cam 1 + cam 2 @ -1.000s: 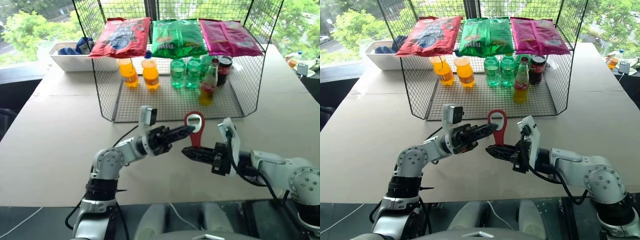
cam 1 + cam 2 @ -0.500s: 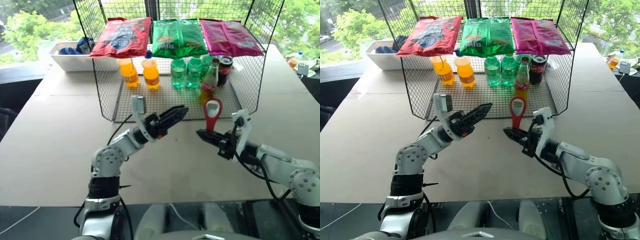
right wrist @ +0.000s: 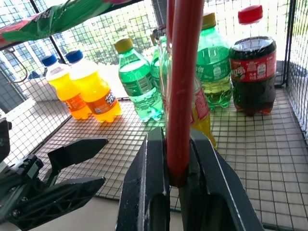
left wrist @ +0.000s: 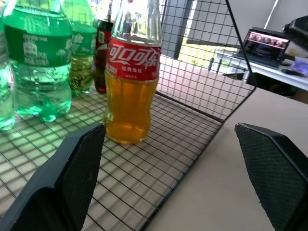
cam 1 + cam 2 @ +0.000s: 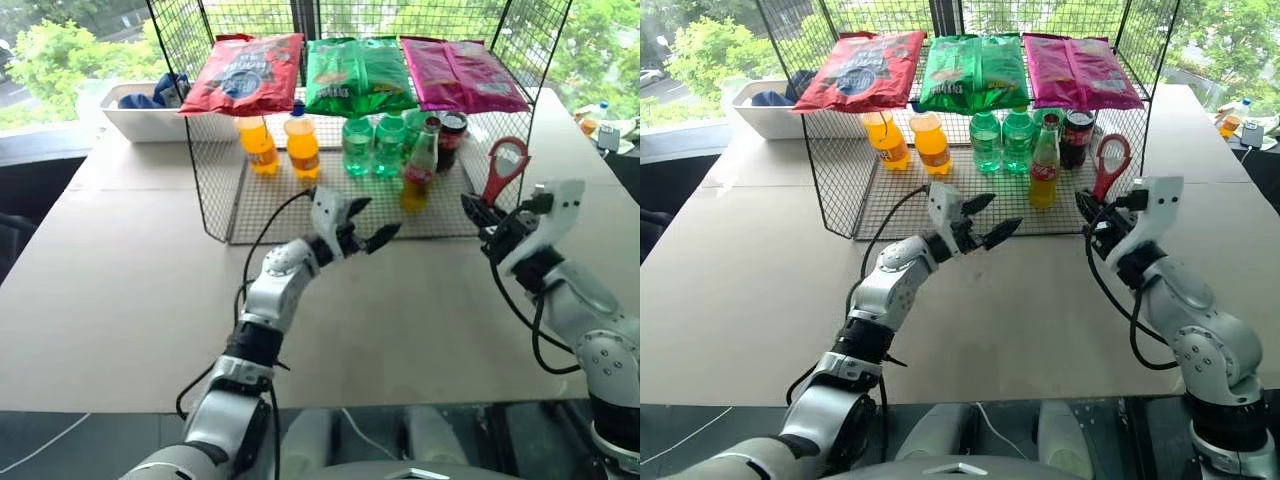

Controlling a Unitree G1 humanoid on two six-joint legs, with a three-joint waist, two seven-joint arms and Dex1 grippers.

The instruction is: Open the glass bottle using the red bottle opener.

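The glass bottle (image 5: 418,170) stands upright on the floor of the wire rack (image 5: 340,205), near its front edge, neck straight up, just in front of the green bottles (image 5: 371,145) and the dark cola bottle (image 5: 450,137). My left gripper (image 5: 372,226) is the nearer one, jaws spread wide and empty, with the bottle at about 1 o'clock from it in the head view. My right gripper (image 5: 482,215) sits at the bottle's 4 o'clock, jaws clamped on the handle of the red bottle opener (image 5: 503,166), loop head up; I judge the left must take the bottle body first.

The glass bottle (image 4: 132,82) loses its cap past the left wrist view's edge.
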